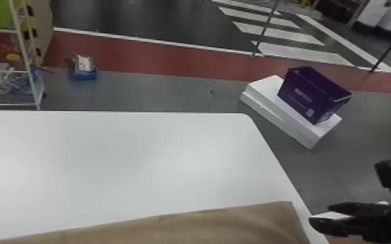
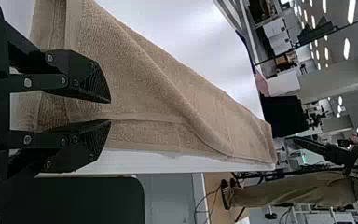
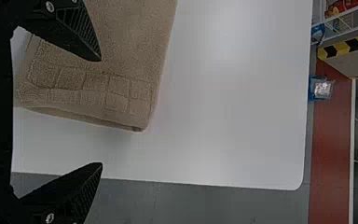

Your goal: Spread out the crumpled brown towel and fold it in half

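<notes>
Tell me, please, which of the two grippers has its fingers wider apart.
The right gripper. Its fingers stand wide apart, while the left gripper has only a narrow gap between them.

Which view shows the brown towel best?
Left wrist view: brown towel stretches lengthwise to its far end, long ridge included. Right wrist view: one end, with patterned band. Head view: a strip at the bottom edge, one corner included.

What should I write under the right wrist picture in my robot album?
The right gripper, open wide, by the end of the brown towel on a white table.
</notes>
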{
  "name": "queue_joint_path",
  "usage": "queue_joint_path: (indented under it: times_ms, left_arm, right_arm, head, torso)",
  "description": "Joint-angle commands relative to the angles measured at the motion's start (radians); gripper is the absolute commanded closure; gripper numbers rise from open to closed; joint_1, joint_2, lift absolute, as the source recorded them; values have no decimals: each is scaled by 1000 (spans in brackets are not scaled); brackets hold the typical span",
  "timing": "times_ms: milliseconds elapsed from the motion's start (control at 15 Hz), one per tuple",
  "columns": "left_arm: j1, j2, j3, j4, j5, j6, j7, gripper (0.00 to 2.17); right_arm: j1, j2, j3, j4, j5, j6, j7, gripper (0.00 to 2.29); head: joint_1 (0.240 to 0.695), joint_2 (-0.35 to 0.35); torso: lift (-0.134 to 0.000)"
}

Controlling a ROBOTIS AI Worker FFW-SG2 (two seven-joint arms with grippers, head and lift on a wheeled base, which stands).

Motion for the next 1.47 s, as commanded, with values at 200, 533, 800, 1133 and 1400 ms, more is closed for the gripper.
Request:
queue_joint_path:
  times_ms: [200,533,800,1133,1400]
  left_arm:
    - [3,1,0,6,-19,-5,18,745]
    - [-12,5,-7,29,-53,-32,23,907]
    - [-9,7,13,6,-30,-32,7,1123]
    - [1,7,21,-12,-30,-32,3,1345]
    - [48,4,58,-70,18,-29,-39,1345]
  right_arm:
    - [0,0,0,4,0,-1,3,83]
    - [0,0,-2,4,-2,-1,3,83]
    - [0,0,1,6,2,-1,3,83]
    - [0,2,3,10,6,-1,3,83]
    - [2,0,8,15,12,-7,3,83]
  head:
    - [695,-350]
    - [695,-350]
    - [695,-350]
    - [695,-350]
    - [695,-350]
  torso:
    - [-124]
    - [-124]
    - [-124]
    - [-124]
    - [-124]
